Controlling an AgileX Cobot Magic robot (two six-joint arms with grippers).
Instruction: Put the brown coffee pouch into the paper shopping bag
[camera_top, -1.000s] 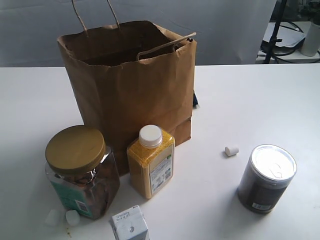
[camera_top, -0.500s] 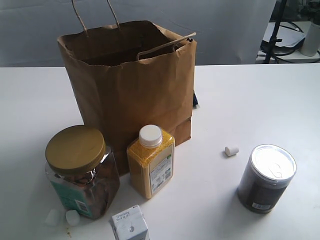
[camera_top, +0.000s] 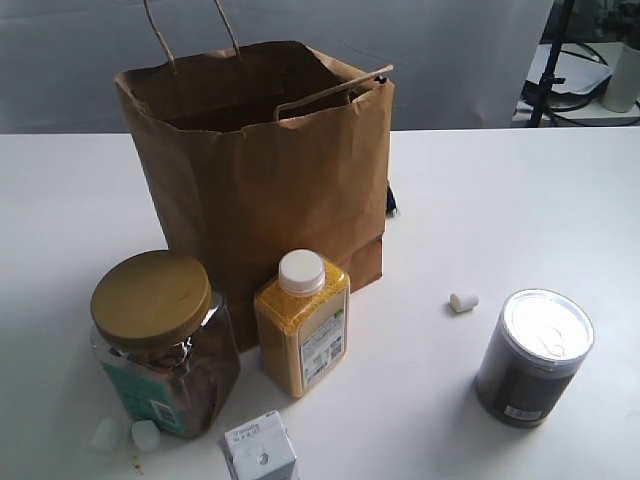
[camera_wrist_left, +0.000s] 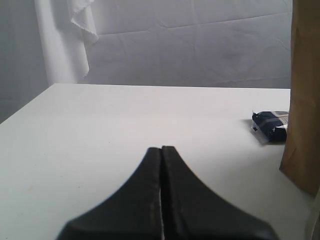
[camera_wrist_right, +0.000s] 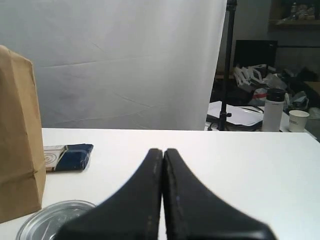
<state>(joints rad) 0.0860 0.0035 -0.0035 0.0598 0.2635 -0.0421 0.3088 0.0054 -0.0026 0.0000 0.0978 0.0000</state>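
Plainly, we see the left gripper and the right gripper each clenched on nothing, fingers pressed flat together. The paper bag stands upright on the table, just behind the yellow bottle. We cannot tell where the coffee pouch lies.

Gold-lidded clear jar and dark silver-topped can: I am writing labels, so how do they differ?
The clear plastic jar with the gold lid shows brown contents through its walls; the dark round can with the silver top is opaque. The jar's lid is matte, the can's top shiny. The jar stands by the brown paper shopping bag; the can stands apart. Both are upright, closed, on the white table.
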